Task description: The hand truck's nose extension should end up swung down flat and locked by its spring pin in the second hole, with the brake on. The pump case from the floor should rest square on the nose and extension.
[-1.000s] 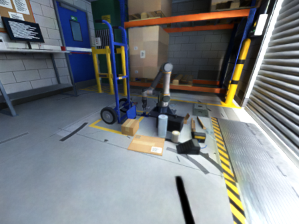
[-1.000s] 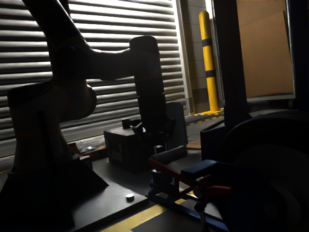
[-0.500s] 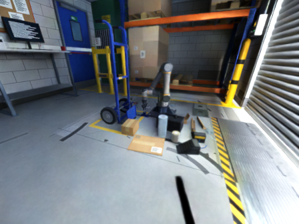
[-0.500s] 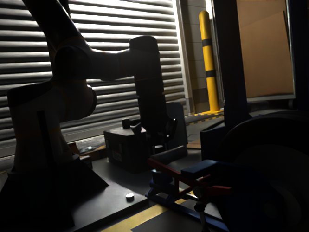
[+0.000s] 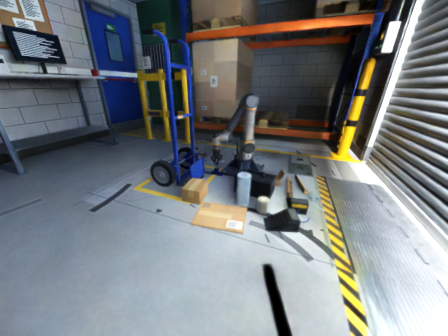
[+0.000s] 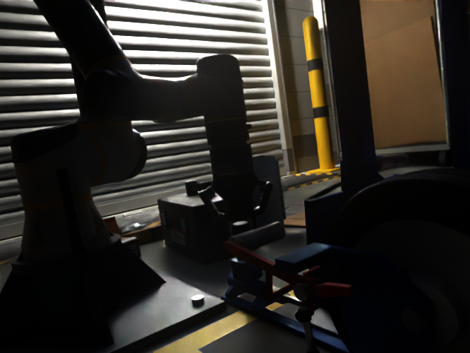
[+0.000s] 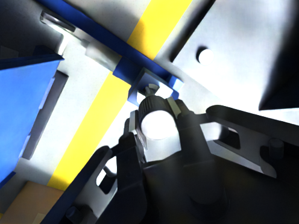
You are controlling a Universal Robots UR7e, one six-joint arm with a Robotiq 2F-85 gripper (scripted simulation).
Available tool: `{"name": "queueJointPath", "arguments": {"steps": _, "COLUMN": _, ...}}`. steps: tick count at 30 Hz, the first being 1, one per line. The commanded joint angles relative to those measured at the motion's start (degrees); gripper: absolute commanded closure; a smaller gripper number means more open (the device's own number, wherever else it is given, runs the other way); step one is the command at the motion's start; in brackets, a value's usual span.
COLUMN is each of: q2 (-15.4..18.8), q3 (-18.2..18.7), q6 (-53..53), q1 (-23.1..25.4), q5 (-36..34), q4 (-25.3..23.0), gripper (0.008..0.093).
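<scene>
On the floor inside the yellow-lined bay, the blue hand truck (image 5: 176, 123) stands upright with its nose plate (image 5: 192, 169) low at the front. My gripper (image 7: 156, 126) reaches down beside the truck's base, and its fingers are closed on the knurled knob of the spring pin (image 7: 156, 117), which sticks out of a blue bracket on the frame. The dark pump case (image 6: 191, 226) sits on the floor by my base. A red brake lever (image 6: 265, 266) runs by the wheel (image 5: 162, 173).
Behind stand pallet racks with cartons (image 5: 220, 78) and a yellow guard rail (image 5: 162, 103). A small carton (image 5: 195, 190), a flat cardboard sheet (image 5: 220, 217), a white cylinder (image 5: 243, 188) and wheel chocks (image 5: 282, 220) lie around my base. The roller door is on the right.
</scene>
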Motion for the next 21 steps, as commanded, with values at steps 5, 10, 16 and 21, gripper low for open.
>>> {"name": "queueJointPath", "arguments": {"steps": 5, "q2": -0.2, "q3": -0.2, "q6": 9.2, "q1": 0.0, "q5": 0.0, "q4": -0.3, "gripper": 0.0934}}
{"name": "queueJointPath", "arguments": {"steps": 10, "q2": -0.2, "q3": -0.2, "q6": 18.8, "q1": 0.0, "q5": 0.0, "q4": -0.3, "gripper": 0.0934}}
{"name": "queueJointPath", "arguments": {"steps": 16, "q2": -0.2, "q3": -0.2, "q6": 29.6, "q1": 0.0, "q5": 0.0, "q4": -0.3, "gripper": 0.0934}}
{"name": "queueJointPath", "arguments": {"steps": 21, "q2": -0.2, "q3": -0.2, "q6": 37.7, "q1": 0.0, "q5": 0.0, "q4": -0.3, "gripper": 0.0934}}
